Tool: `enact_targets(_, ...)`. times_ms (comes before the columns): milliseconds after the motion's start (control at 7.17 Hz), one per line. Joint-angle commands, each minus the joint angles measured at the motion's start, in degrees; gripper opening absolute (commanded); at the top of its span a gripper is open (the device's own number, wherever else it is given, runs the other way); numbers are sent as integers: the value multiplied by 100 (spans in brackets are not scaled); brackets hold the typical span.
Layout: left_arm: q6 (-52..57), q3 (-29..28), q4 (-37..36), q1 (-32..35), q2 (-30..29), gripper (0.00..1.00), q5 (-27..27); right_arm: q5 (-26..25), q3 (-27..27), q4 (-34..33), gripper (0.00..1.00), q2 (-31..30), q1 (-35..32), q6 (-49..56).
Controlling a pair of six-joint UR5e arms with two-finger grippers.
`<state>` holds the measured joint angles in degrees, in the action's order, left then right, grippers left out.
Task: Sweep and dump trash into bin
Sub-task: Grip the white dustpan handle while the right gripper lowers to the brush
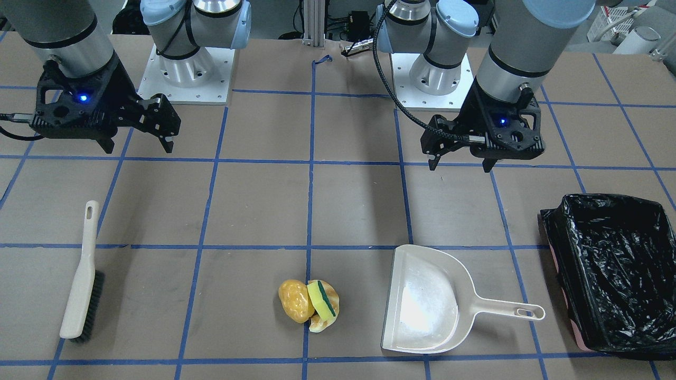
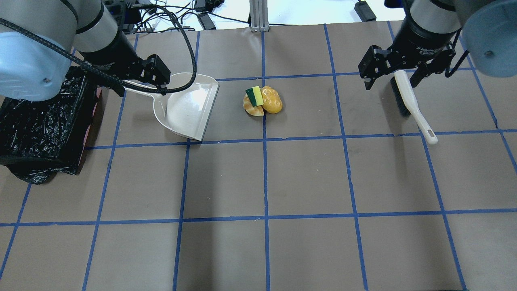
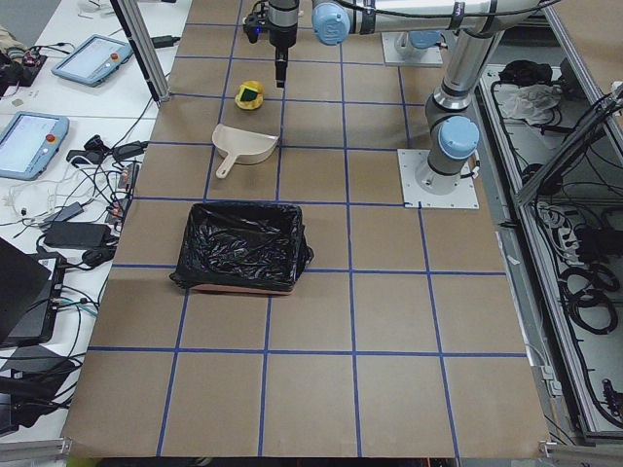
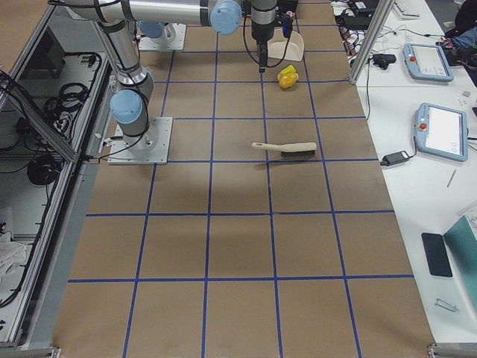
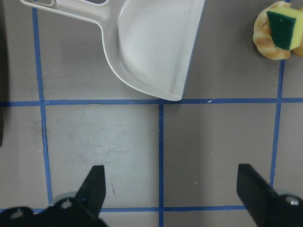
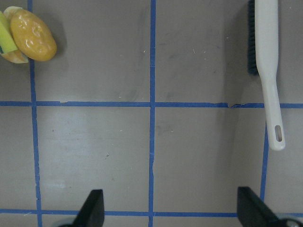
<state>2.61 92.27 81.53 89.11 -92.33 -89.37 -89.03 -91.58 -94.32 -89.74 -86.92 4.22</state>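
Note:
The trash is a pile of golden-brown bread pieces with a yellow and green sponge leaning on them; it also shows in the overhead view. The black-lined bin stands at the table's end on my left side. My left gripper hangs open and empty above the table, by the handle of the beige dustpan. My right gripper hangs open and empty above the table, off to the side of the hand brush. The left wrist view shows the dustpan and sponge.
The dustpan lies flat between trash and bin, its handle pointing at the bin. The brush lies flat on my right side and shows in the right wrist view. Blue tape lines grid the brown table.

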Motion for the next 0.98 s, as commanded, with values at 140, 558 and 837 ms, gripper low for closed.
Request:
enact_targets(140,152,20,12,1,22,100,-19,0,0,-86,100,18,8,9)
enact_targets(558,1507,-7,-285,-104,-205,100,42,-70,-9,-86,100,123,261,350)
enact_targets(837,3035,-51,-828,-166,-617,100,51,-535,-78,-103,100,229,990,483)
